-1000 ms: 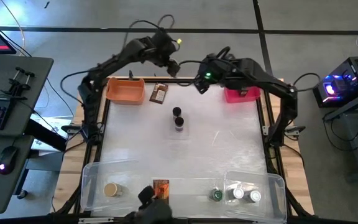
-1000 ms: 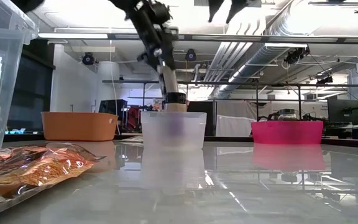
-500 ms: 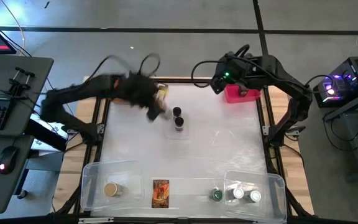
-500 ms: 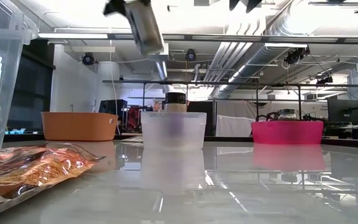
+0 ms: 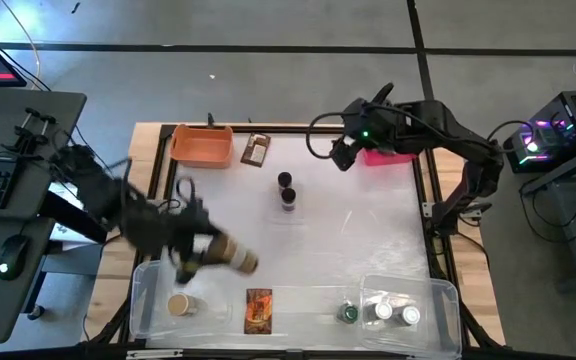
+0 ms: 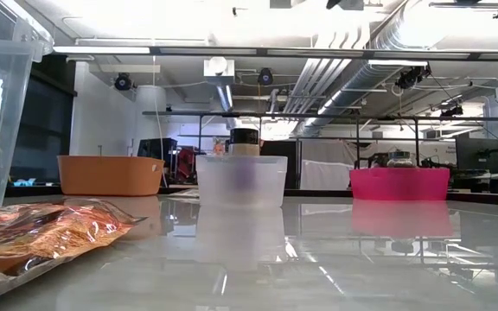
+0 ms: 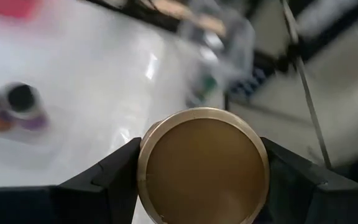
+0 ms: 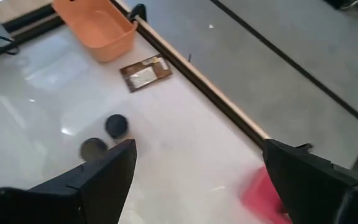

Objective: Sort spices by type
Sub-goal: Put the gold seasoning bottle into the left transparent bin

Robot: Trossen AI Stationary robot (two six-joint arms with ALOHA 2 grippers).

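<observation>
- Tan-capped, the small round spice jar (image 7: 204, 167) is clamped between the two dark fingers of the left gripper (image 5: 211, 252), whose jaws are set partly apart to the jar's width; the grip is seen plainly in the left wrist view, where the flat brass-coloured cap fills the gap between the fingers.
- From above, the held jar is seen lying sideways over the white table (image 5: 348, 240), at its left front, just behind the clear plastic tub on the left (image 5: 148, 285).
- Motion blur is heavy on the left arm, so the jar's label cannot be made out.
- Inside that left tub, a second tan-capped jar (image 5: 178, 304) is seen standing; a flat orange packet (image 5: 258, 308) lies just beside the tub.
- Two dark-capped jars (image 5: 286, 190) are stood touching near the table's middle.
- A flat brown packet (image 5: 256, 150) is laid beside the orange bin (image 5: 202, 146) at the far left.
- In the clear tub on the right (image 5: 438, 300), two white-capped jars (image 5: 396, 314) are grouped; a green-capped jar stands just to the left of the tub.
- The right gripper (image 5: 343, 155) is held with its fingers spread wide and nothing between them, above the far edge beside the pink bin (image 5: 393, 155).
</observation>
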